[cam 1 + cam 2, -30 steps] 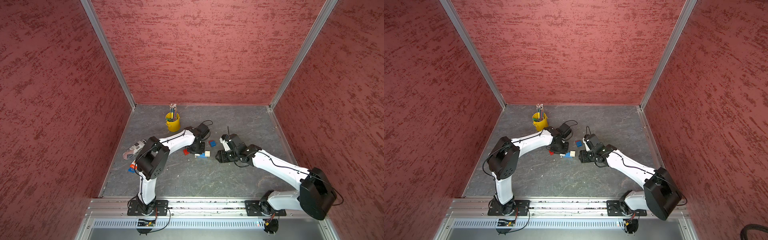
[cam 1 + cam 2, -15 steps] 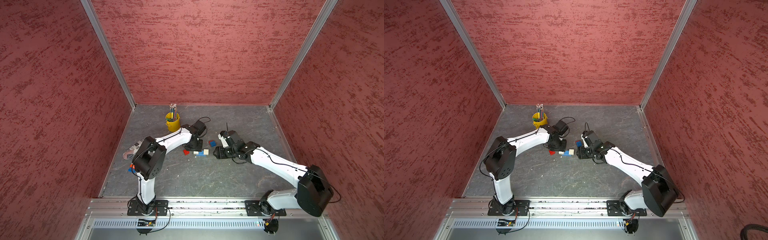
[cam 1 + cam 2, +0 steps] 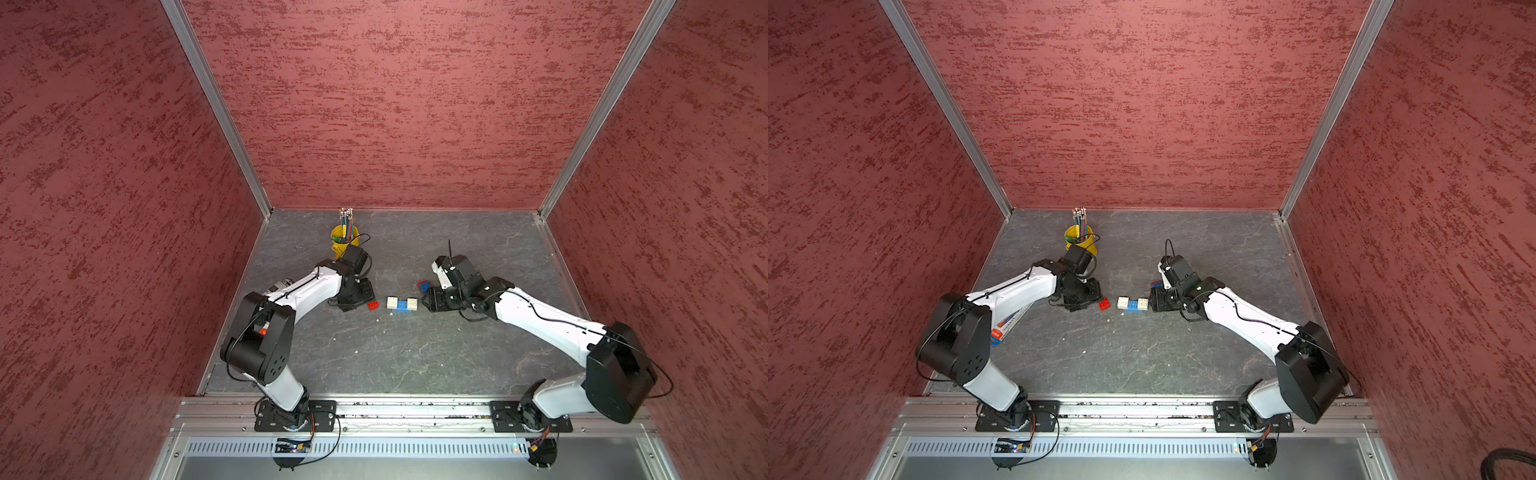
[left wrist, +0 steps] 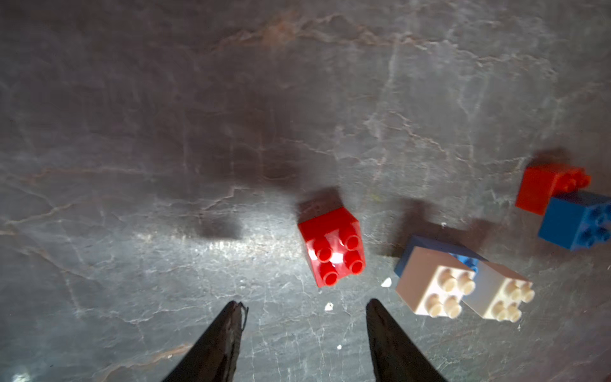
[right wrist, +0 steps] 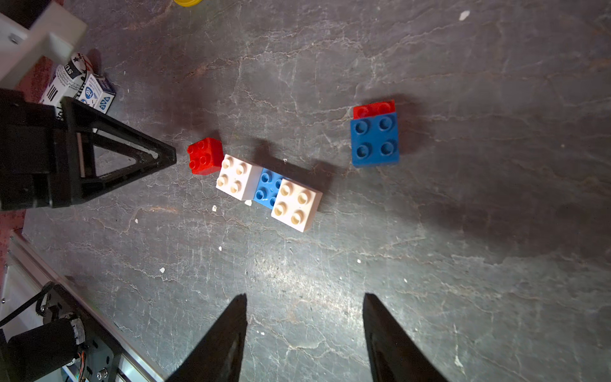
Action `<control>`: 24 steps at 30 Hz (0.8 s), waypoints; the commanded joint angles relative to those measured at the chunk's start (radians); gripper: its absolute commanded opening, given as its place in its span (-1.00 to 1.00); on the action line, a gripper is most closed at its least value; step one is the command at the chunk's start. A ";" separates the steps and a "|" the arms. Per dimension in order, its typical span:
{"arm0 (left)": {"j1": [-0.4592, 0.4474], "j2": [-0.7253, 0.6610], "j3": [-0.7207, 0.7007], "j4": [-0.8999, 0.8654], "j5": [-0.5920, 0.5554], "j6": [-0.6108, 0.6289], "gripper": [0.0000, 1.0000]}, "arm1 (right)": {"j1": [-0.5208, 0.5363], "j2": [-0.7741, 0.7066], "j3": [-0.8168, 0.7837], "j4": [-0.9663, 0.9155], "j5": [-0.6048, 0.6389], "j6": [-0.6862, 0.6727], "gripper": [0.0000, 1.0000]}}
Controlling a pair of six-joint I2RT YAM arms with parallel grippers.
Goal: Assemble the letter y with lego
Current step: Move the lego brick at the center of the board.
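The lego lies in three separate groups on the grey floor, and no joined letter y is in view. Two white bricks sit on the ends of a longer blue brick (image 3: 402, 304) (image 3: 1133, 304) (image 5: 269, 188). A loose red brick (image 3: 372, 306) (image 4: 334, 246) lies just left of that row. A blue square on a red one (image 3: 424, 286) (image 5: 374, 137) stands behind it on the right. My left gripper (image 4: 304, 302) is open and empty, with the red brick just beyond its tips. My right gripper (image 5: 304, 296) is open and empty, close to the row's right end.
A yellow pencil bucket (image 3: 341, 245) (image 3: 1081, 241) stands at the back behind the left wrist. A printed packet (image 3: 1011, 322) (image 5: 82, 86) lies under the left arm. The metal rail (image 3: 415, 409) runs along the front edge.
My left gripper has opened and drawn back leftward, away from the white and blue row. The right gripper has crept a little closer to the row. The row has shifted slightly back and to the left; the other bricks have stayed where they were.
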 commanded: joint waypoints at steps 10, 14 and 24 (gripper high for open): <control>-0.022 0.146 0.090 0.038 0.000 -0.064 0.29 | -0.003 -0.008 0.007 0.032 0.013 0.008 0.18; -0.049 0.199 0.148 -0.026 -0.067 -0.046 0.23 | -0.005 -0.014 -0.004 0.036 0.016 0.013 0.18; -0.104 0.221 0.178 -0.111 -0.137 -0.009 -0.24 | -0.004 -0.023 -0.027 0.048 0.014 0.010 0.18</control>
